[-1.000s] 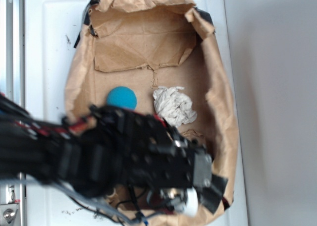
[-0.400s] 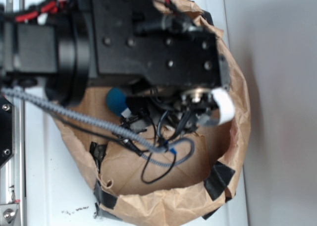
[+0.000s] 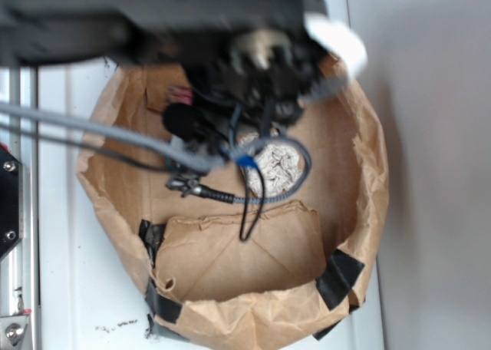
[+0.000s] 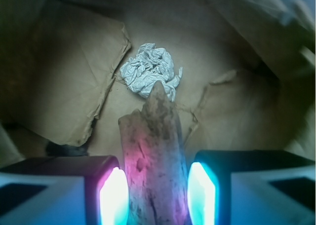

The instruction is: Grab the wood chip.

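The wood chip (image 4: 153, 156), a rough brown oblong piece, stands lengthwise between my two lit pads in the wrist view. My gripper (image 4: 154, 185) is shut on it, a pad against each side, and holds it above the floor of the brown paper bag (image 4: 64, 77). Its pointed end reaches toward the crumpled white paper wad (image 4: 149, 76) below. In the exterior view my gripper (image 3: 265, 66) is a dark blur over the bag's far side, and the chip is hidden under it.
The paper wad (image 3: 278, 166) lies mid-bag behind hanging cables (image 3: 230, 193). The bag's walls (image 3: 360, 173) stand up all round, with black tape (image 3: 337, 277) at the near corners. A folded flap (image 3: 238, 254) lies on the near floor. White table (image 3: 69, 288) surrounds it.
The arm has swung from the near edge of the bag to its far side and sits closer to the camera. The paper wad, covered a moment ago, shows again.
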### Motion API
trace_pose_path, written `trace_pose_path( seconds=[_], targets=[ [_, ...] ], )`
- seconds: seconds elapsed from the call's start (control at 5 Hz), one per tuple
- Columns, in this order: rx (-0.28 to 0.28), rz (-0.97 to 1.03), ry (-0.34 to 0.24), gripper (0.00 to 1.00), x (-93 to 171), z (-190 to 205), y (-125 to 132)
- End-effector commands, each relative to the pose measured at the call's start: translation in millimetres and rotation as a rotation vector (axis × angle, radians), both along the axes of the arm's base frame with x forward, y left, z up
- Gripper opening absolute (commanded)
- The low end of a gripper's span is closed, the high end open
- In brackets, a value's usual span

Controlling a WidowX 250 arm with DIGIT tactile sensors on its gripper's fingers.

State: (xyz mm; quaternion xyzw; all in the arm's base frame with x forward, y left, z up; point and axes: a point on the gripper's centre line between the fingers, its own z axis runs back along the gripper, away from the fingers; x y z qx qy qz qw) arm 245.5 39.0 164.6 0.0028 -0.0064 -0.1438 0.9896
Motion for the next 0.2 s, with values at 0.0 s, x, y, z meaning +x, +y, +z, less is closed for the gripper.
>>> trace_pose_path(
  seconds=[0.0],
  targets=[
    [0.004,-0.005,-0.127,0.00,8.5,42.5,-8.6]
  ],
)
